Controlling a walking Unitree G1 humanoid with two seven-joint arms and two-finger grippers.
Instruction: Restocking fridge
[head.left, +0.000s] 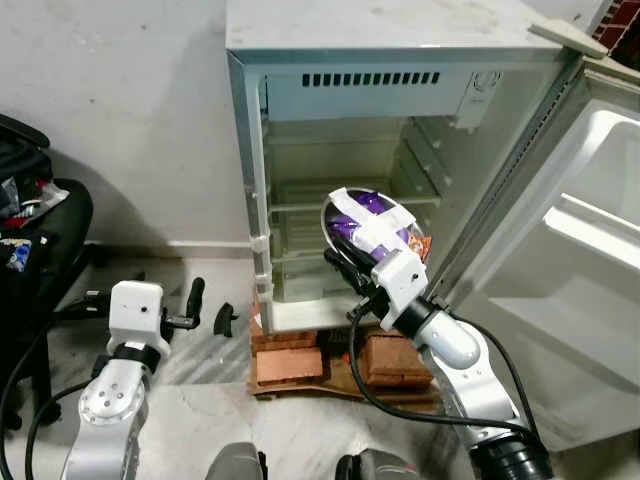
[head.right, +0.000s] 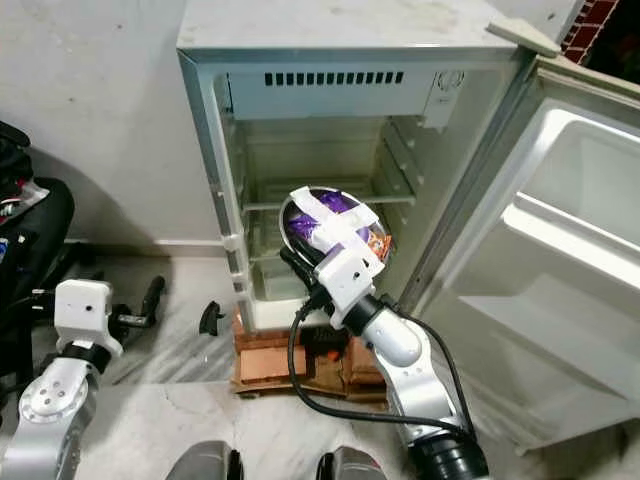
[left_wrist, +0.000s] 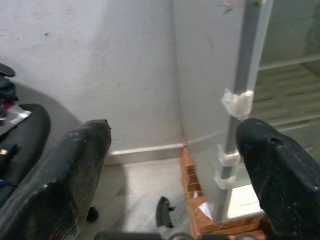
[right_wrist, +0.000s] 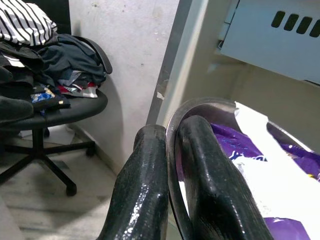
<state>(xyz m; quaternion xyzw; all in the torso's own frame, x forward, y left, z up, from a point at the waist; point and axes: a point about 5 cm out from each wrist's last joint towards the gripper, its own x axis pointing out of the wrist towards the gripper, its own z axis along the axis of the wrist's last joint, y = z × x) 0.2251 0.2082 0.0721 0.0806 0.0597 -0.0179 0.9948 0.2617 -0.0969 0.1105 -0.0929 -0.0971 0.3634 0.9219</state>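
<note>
A small fridge (head.left: 300, 150) stands open against a pale wall, raised on a stack of red bricks (head.left: 290, 355) that rest on the floor (head.left: 200, 370). Its door (head.left: 560, 270) swings wide to the robot's right, showing white inner shelves moulded into it. Inside the cabinet, thin shelves (head.left: 340, 195) cross the pale interior, and a vent with dark slots (head.left: 370, 78) runs along the top.

The right tool (head.left: 340, 262) is raised in front of the fridge opening, about level with the middle shelves. Its two black fingers (right_wrist: 150, 200) are clenched on the rim of a round metal bowl (head.left: 335, 215), one finger outside the rim and one inside. The bowl is tilted toward the camera and holds purple packets (head.left: 372, 208) strapped down with strips of white tape (head.left: 375, 228); a small orange packet (head.left: 422, 247) peeks out at the bowl's right edge. A black cable (head.left: 370, 390) loops below the right arm.

The left tool (head.left: 208, 310) is held a little lower than the right one, left of the fridge and well above the floor, pointing toward the wall beside the fridge. Its fingers (left_wrist: 65, 185) are spread wide apart and grasp nothing.

At the far left, a black office chair (right_wrist: 60, 107) is heaped with clothes (right_wrist: 30, 30), including a striped garment.
</note>
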